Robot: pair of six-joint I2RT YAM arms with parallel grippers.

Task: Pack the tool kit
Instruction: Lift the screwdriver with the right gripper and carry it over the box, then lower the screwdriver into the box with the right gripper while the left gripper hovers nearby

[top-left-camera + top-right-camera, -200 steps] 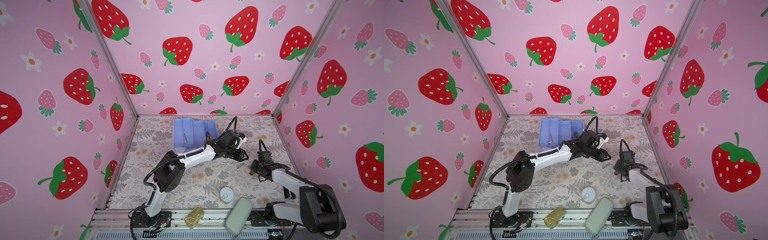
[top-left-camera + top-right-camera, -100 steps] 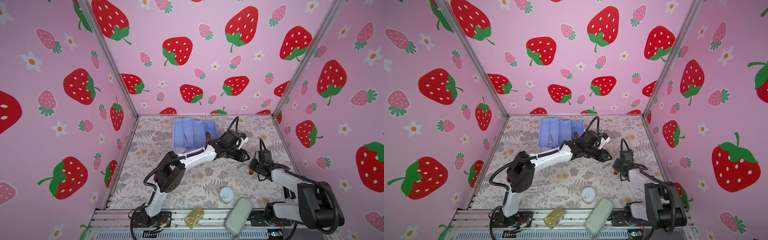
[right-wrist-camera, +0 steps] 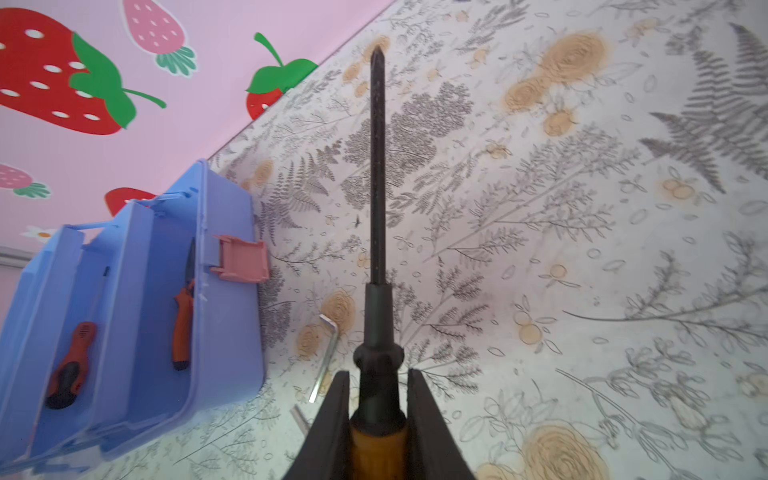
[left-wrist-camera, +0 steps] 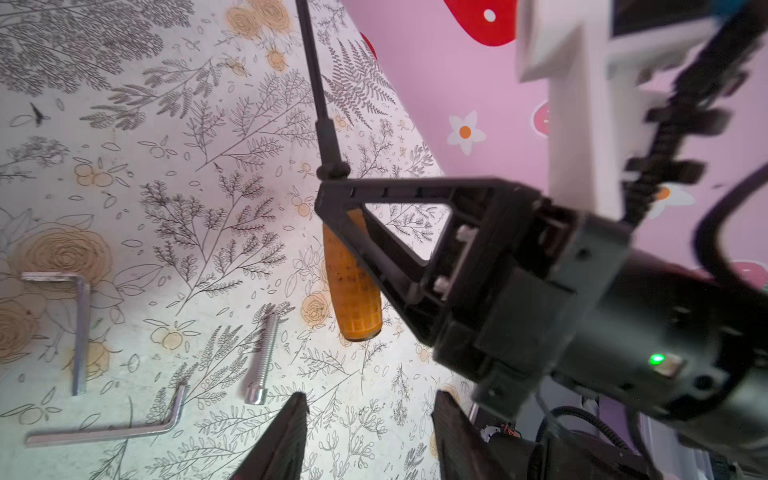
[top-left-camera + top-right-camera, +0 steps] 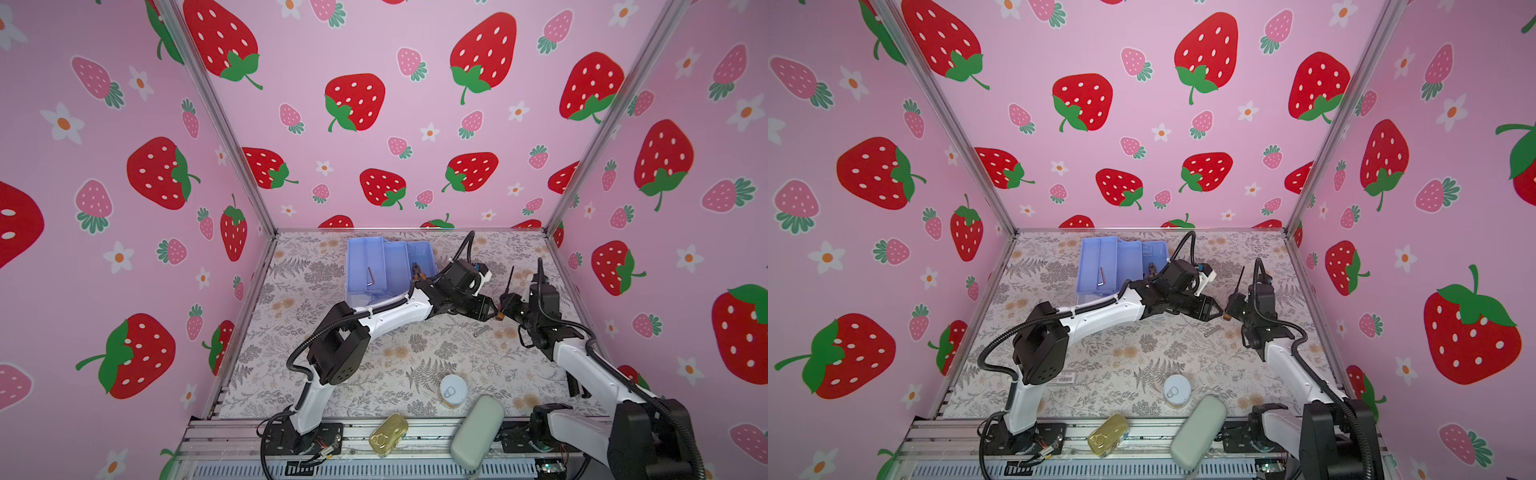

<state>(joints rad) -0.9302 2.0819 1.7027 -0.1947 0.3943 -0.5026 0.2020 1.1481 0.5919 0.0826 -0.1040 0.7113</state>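
The right gripper (image 3: 376, 376) is closed on a screwdriver (image 3: 377, 208). Its fingers clamp the top of the amber handle where the black collar begins, and the long black shaft points away from the wrist, above the table (image 5: 374, 353). The left gripper (image 4: 370, 399) has its jaws apart with nothing between them. In a top view its tips are just beside the butt of the handle, not around it. The tool kit (image 5: 361, 257) stands open at the back of the table, on the left arm's side, with its pink latch (image 3: 243, 259) hanging outward. Pliers (image 3: 183, 316) lie in its base, and a small screwdriver (image 3: 70, 361) and a hex key (image 5: 371, 277) lie in the trays. This looks to me like a handover. To do it well, the left jaws should go around the free lower part of the handle and close fully before the right fingers let go, otherwise the tool will probably drop. The shaft is long, so it should be turned along the long side of the box before lowering. Two hex keys (image 4: 81, 328) and a bolt (image 4: 262, 361) lie loose on the table.
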